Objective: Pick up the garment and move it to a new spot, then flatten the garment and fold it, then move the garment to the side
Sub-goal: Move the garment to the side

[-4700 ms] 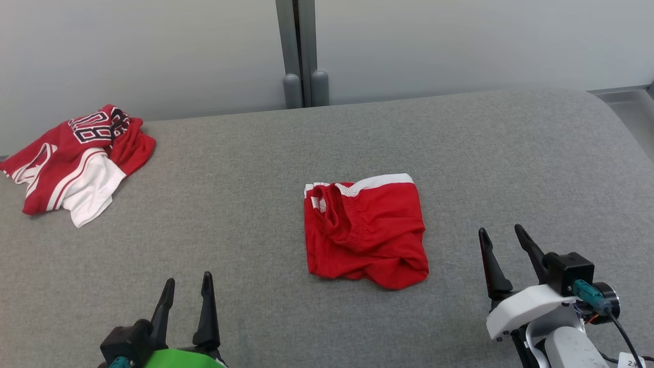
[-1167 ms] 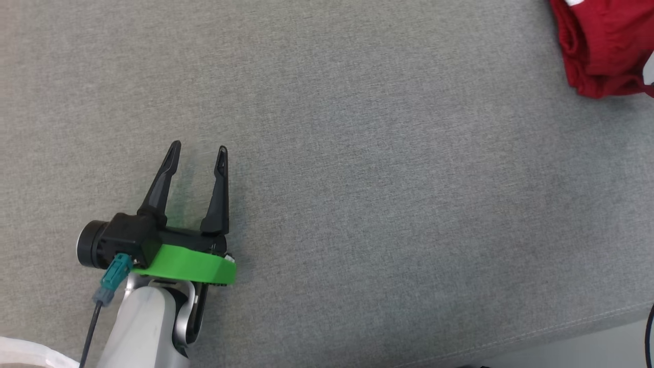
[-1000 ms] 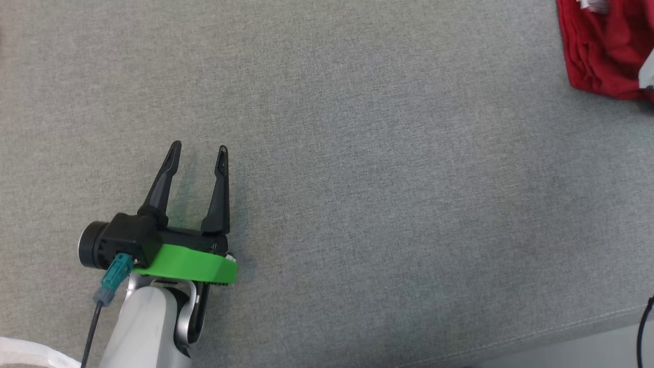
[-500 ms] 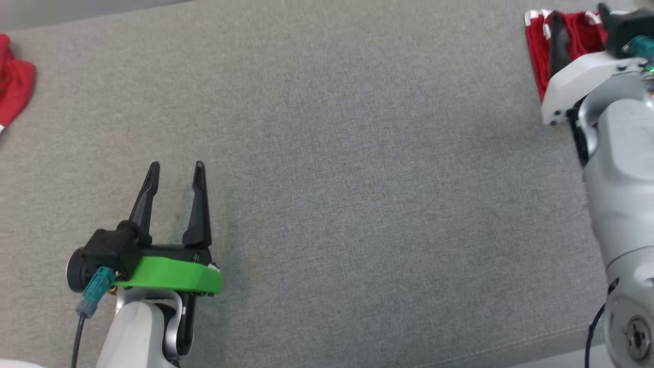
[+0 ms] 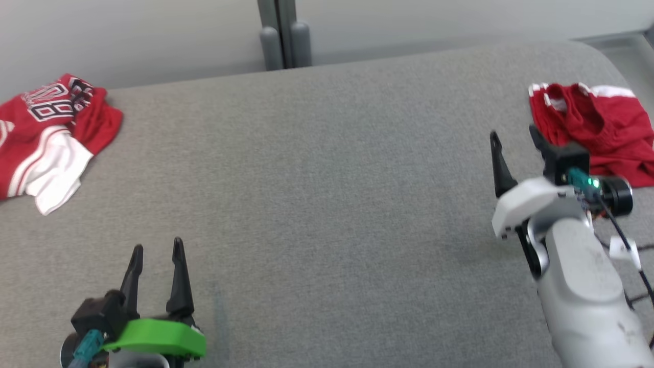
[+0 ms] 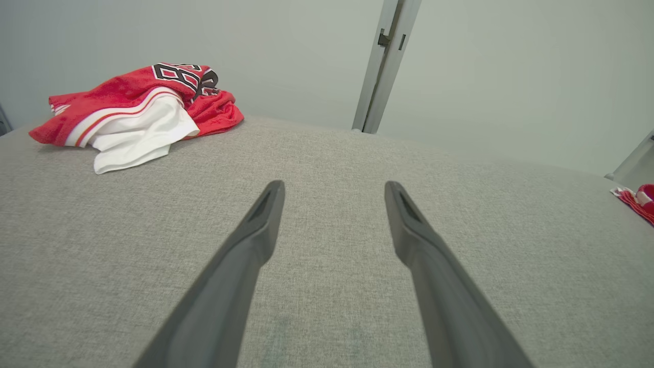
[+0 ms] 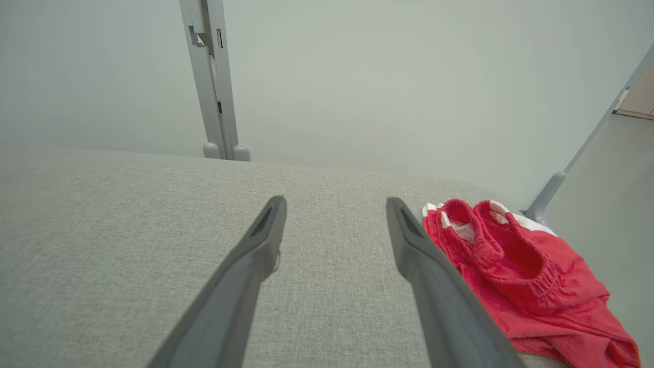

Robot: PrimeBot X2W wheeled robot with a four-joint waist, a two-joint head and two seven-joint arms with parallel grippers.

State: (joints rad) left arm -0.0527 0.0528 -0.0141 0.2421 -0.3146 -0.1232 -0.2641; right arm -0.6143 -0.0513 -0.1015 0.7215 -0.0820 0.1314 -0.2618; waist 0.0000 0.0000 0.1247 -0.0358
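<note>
Left tool (image 5: 157,244) and right tool (image 5: 513,131) gape wide (red shorts (image 5: 603,128) beside the right).

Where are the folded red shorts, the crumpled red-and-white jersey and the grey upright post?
Folded red shorts (image 5: 610,128): head view, middle of the red cloth.
Crumpled red-and-white jersey (image 5: 59,158): head view, white panel.
Grey upright post (image 5: 277,20): head view, its shaft.

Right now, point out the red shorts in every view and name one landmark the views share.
Head view: red shorts at the far right, upper part.
Left wrist view: shorts, a sliver at the right edge.
Right wrist view: shorts at lower right.
Shared landmark: the grey wall post.
</note>
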